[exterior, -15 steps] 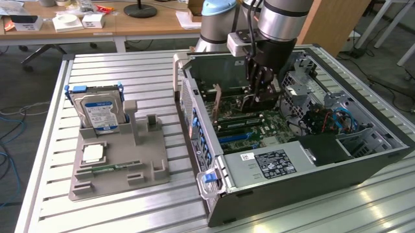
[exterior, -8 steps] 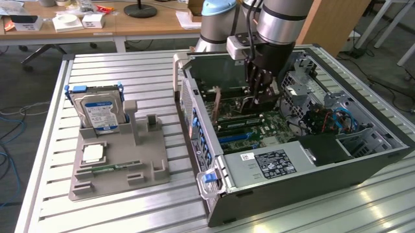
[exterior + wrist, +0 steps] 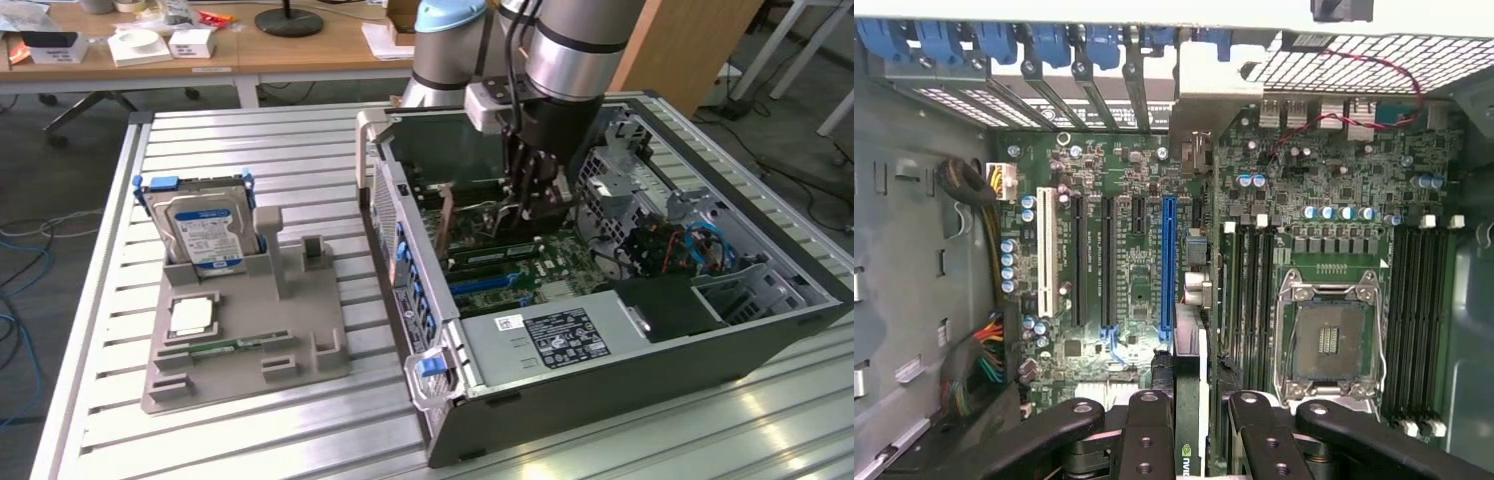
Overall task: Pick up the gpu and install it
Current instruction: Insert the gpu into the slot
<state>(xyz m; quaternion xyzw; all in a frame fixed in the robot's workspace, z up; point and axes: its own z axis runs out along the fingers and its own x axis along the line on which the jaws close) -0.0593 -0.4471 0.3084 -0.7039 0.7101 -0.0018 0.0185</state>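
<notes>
The gpu [image 3: 450,213] stands on edge inside the open computer case [image 3: 747,330], a thin brownish card reaching from my gripper toward the case's rear wall. My gripper [image 3: 538,205] is down in the case and shut on it. In the wrist view the gpu [image 3: 1192,300] is seen edge-on between my black fingers [image 3: 1146,425]. It stands over the motherboard just beside the long blue slot [image 3: 1167,260]. I cannot tell whether its lower edge is in a slot.
A grey fixture [image 3: 314,345] on the slatted table at the exterior view's left holds a silver hard drive with a blue label [image 3: 203,235] and a narrow green memory stick [image 3: 227,347]. The motherboard carries a CPU socket [image 3: 1334,340], memory slots [image 3: 1419,300] and cable bundles [image 3: 984,355].
</notes>
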